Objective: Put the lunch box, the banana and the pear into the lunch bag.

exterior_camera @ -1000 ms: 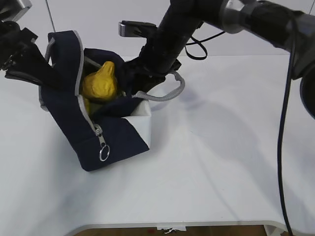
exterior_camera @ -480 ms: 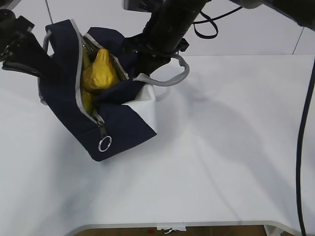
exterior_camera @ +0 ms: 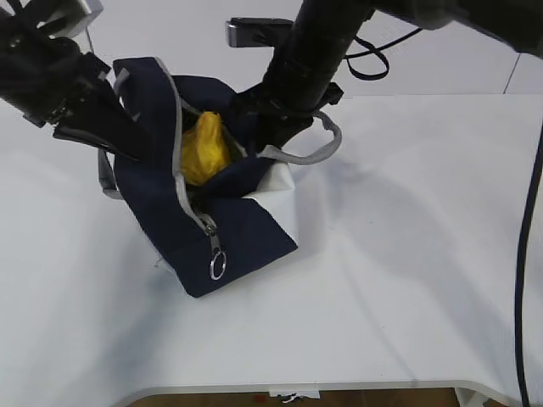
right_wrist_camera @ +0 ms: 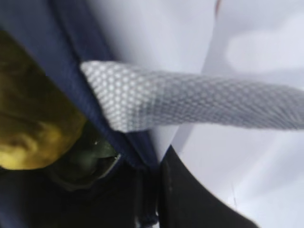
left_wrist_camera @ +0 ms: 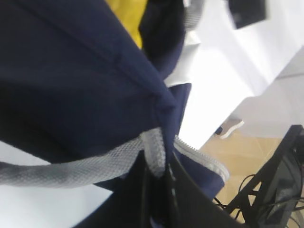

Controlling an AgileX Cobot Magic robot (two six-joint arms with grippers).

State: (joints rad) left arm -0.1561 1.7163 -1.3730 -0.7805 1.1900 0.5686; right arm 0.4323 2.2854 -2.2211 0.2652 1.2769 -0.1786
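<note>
lunch bag [exterior_camera: 204, 212] now shifted toward the middle of the table [exterior_camera: 407, 280] and turned a little against the frame of a second ago, both grips carried along with it; left gripper [left_wrist_camera: 156, 190] clamped on the bag's navy rim just where the grey strap [left_wrist_camera: 71, 168] meets it, jaws pinched tight on fabric; right gripper [right_wrist_camera: 149, 194] likewise pinched shut on the opposite rim, beside the other grey strap [right_wrist_camera: 199, 102]; mouth held spread between the two; pear [exterior_camera: 204, 148] sitting inside the opening, neck up, lower in the mouth than earlier and less of it showing; sliver of yellow below it before, likely the banana, now hidden behind the flap; green lid edge of the lunch box [right_wrist_camera: 90, 159] glimpsed under the pear in the right wrist view; zipper ring pull [exterior_camera: 217, 269] dangling at the front, zipper undone; judged: all three items probably in, bag being repositioned or settled; closing not yet begun.
</note>
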